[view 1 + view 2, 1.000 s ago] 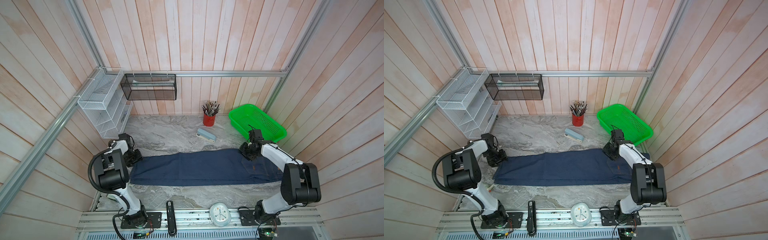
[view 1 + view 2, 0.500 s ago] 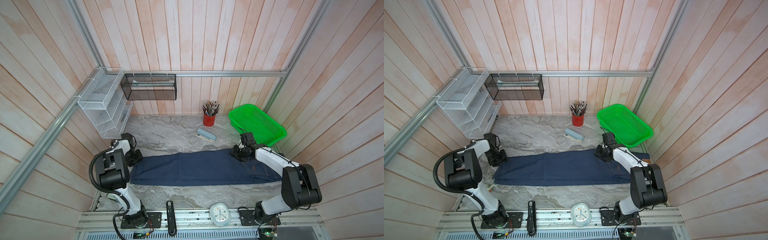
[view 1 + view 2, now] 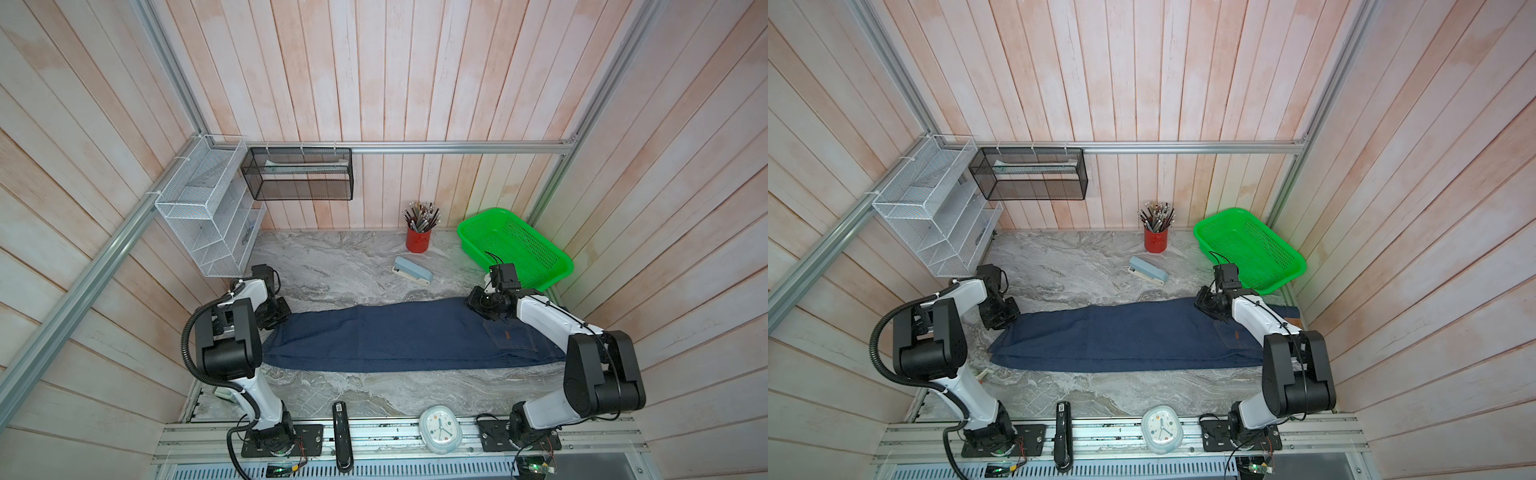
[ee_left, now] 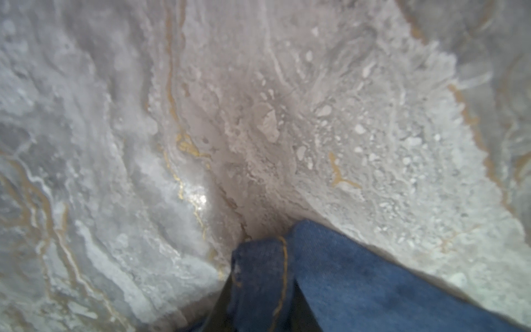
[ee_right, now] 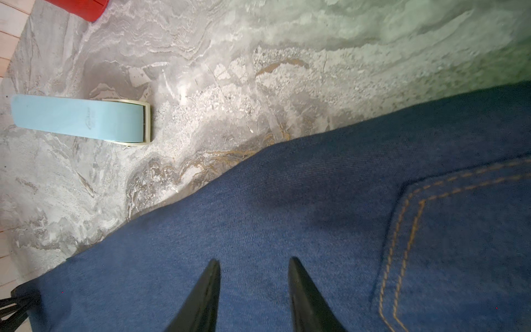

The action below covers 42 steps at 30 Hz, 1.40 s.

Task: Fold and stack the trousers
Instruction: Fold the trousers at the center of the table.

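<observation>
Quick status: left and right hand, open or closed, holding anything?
Left hand: at the trousers hem, nearly closed, pinching it.
Right hand: open over the trousers, holding nothing.

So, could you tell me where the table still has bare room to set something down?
The widest bare patch of table lies behind the trousers, between the white wire rack and the blue stapler. A narrower bare strip runs in front of the trousers, before the clock. The back right is crowded: red pencil cup, green basket, right gripper.
</observation>
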Tool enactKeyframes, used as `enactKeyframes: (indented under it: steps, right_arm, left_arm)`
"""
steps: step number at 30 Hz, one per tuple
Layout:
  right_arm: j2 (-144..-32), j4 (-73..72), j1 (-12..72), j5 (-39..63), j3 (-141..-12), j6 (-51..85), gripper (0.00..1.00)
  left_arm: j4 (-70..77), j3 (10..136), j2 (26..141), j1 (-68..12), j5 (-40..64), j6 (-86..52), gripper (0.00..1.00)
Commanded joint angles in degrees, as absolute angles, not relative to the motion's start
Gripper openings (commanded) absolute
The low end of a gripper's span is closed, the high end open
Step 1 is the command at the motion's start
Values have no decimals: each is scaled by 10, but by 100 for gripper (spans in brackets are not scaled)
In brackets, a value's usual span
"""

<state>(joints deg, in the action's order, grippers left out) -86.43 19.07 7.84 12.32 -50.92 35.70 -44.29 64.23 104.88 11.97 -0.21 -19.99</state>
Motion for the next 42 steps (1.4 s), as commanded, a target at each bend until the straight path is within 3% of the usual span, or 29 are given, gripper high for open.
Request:
enactKeyframes:
  steps: [1, 6, 14, 29, 42]
  right_arm:
    - [-851, 190, 77, 131, -502, 347, 41]
    - [-852, 192, 77, 132, -504, 351, 41]
    - [-847, 198, 86, 136, -520, 358, 41]
    - [-834, 187, 138, 133, -527, 379, 41]
    - [-849, 183, 170, 131, -538, 390, 41]
  left_arm:
    - [-478, 577, 1151, 105, 9, -206, 16]
    - [-496, 593, 1135, 105, -38, -203, 0]
    - [-546, 687, 1062, 138, -153, -193, 0]
    - [-543, 844, 1089, 158, -165, -153, 0]
    - [-545, 903, 1102, 178, -177, -123, 0]
